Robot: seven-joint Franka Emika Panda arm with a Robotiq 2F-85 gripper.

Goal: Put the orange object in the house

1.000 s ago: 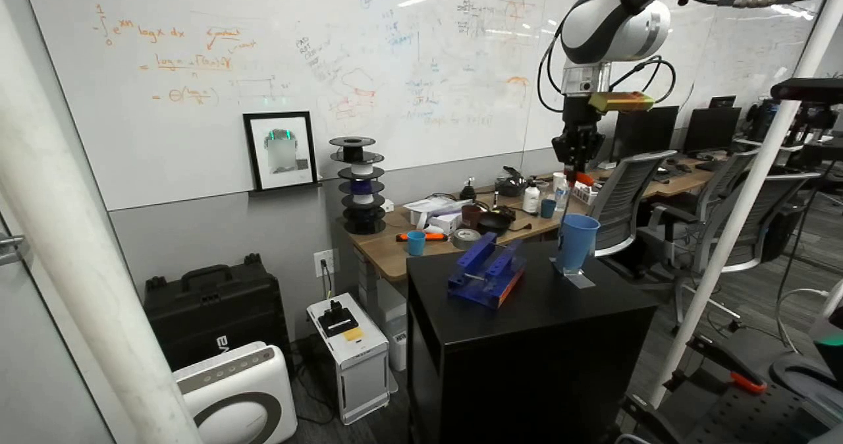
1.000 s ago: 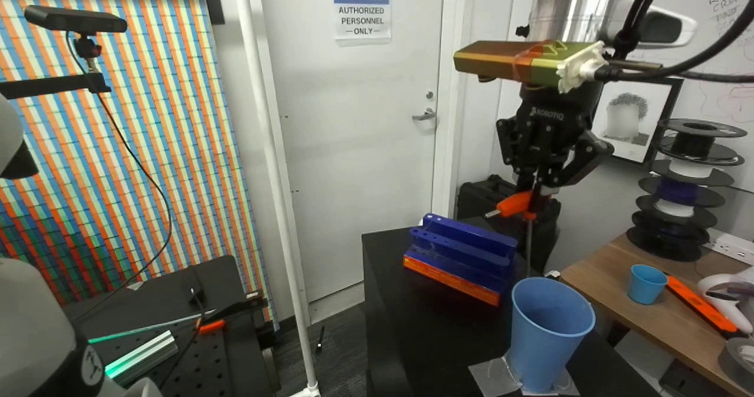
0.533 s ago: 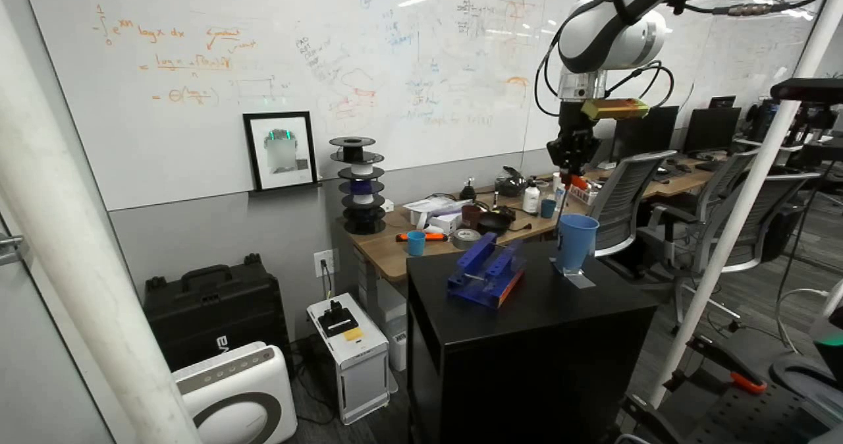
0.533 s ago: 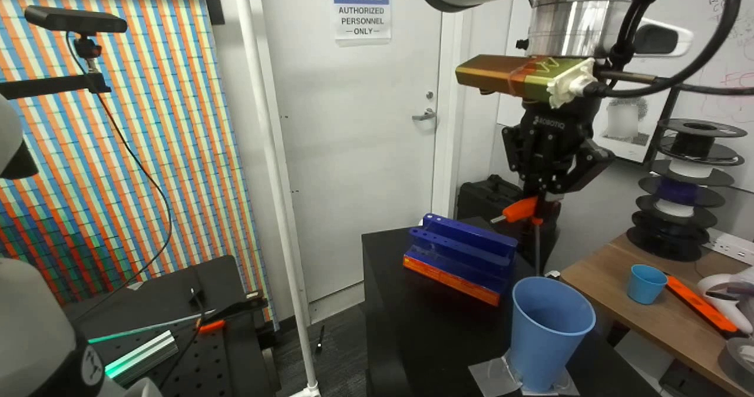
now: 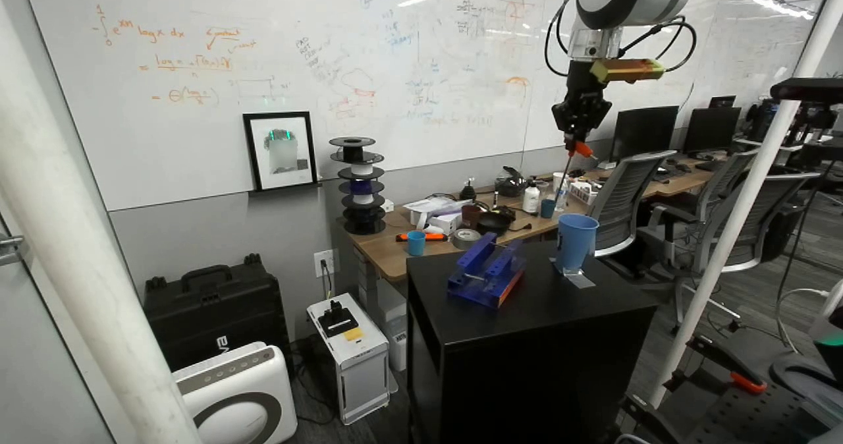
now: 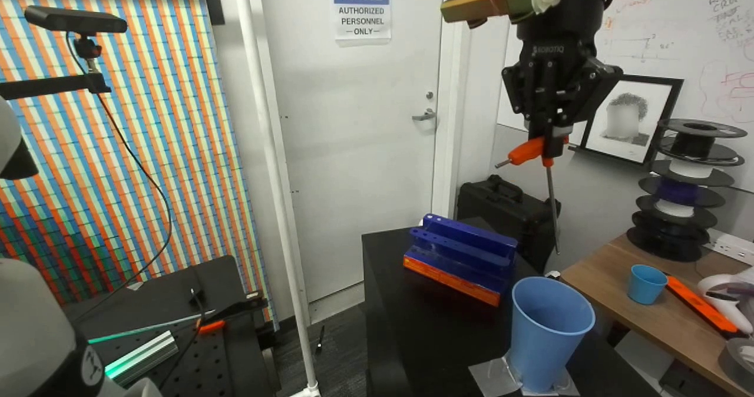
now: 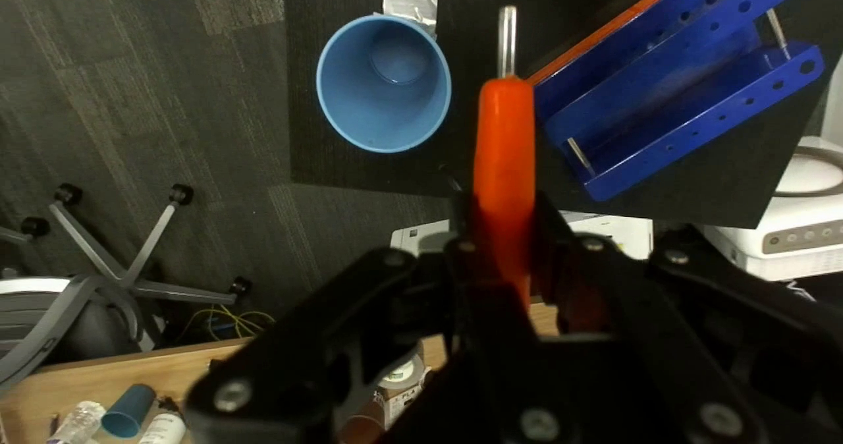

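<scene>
Clamping the orange T-handle hex key (image 6: 527, 151), the gripper (image 6: 549, 146) is hovering higher than the light-blue cup (image 6: 545, 350); the key is hanging outside it. Near the cup, the dark-blue tool rack (image 6: 462, 250) is resting; beneath the cup, the black cabinet (image 5: 553, 325) is standing.

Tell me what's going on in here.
A robot gripper is holding an orange-handled tool in the air, its long metal shaft pointing roughly downward. The blue cup stands upright on the black cabinet, beside a dark-blue rack with holes. The tool is not in the cup yet; its tip appears higher than the rim.
</scene>
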